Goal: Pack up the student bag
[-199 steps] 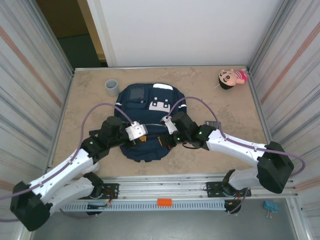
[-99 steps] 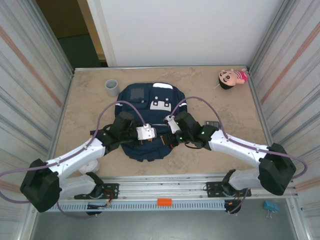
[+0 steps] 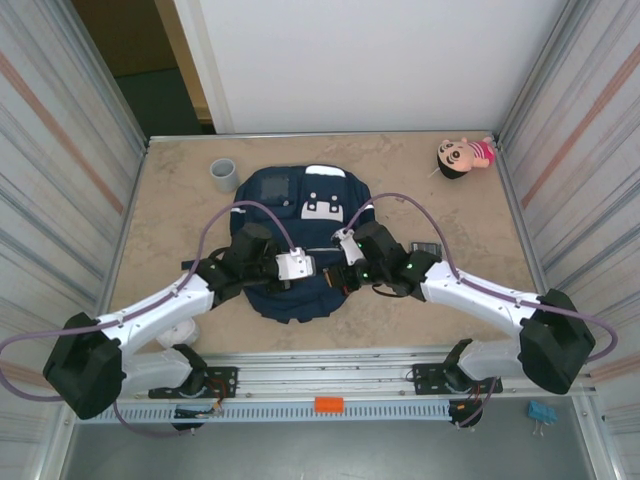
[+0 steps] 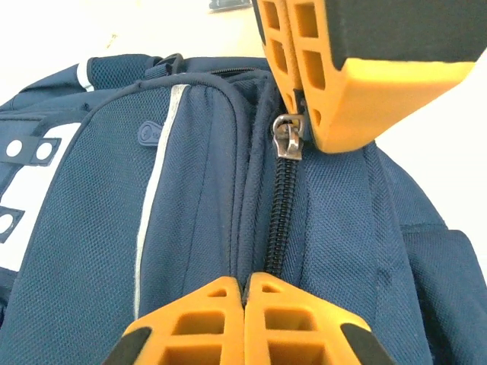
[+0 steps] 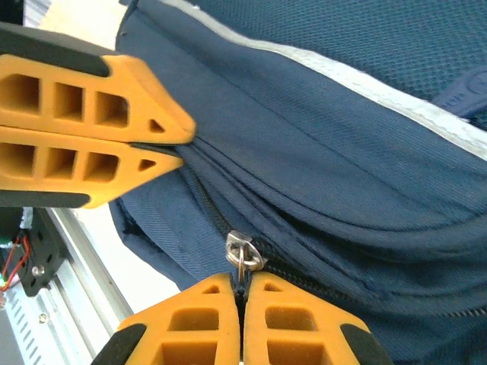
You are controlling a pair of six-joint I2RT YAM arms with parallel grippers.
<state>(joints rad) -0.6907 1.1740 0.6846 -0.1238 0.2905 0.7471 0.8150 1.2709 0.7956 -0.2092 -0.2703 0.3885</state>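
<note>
Left gripper (image 4: 245,319) of mine is pressed fully together on the student bag (image 3: 300,195), its tips pinching the navy fabric right on the zipper (image 4: 280,205) line. My right gripper (image 5: 242,304) is closed as well, with the metal zipper pull (image 5: 242,251) nipped between its pads. The two grippers face each other along the zip, near one another but not touching.

The bag lies flat in the middle of the table (image 3: 170,230), white patches facing up. Its near edge sits close to the table's front edge, with a narrow strip of bare top between them. Wider bare room lies to the left and right of the bag, and a band of it runs along the far edge.

Corrugated side walls (image 3: 60,150) close the table in on both sides. A grey cup (image 3: 224,174) stands just off the bag's far left corner, apart from it. A doll (image 3: 462,156) lies in the far right corner, well apart from the bag.

I count one bag, one visible zipper pull, one cup, one doll, and two grippers.
</note>
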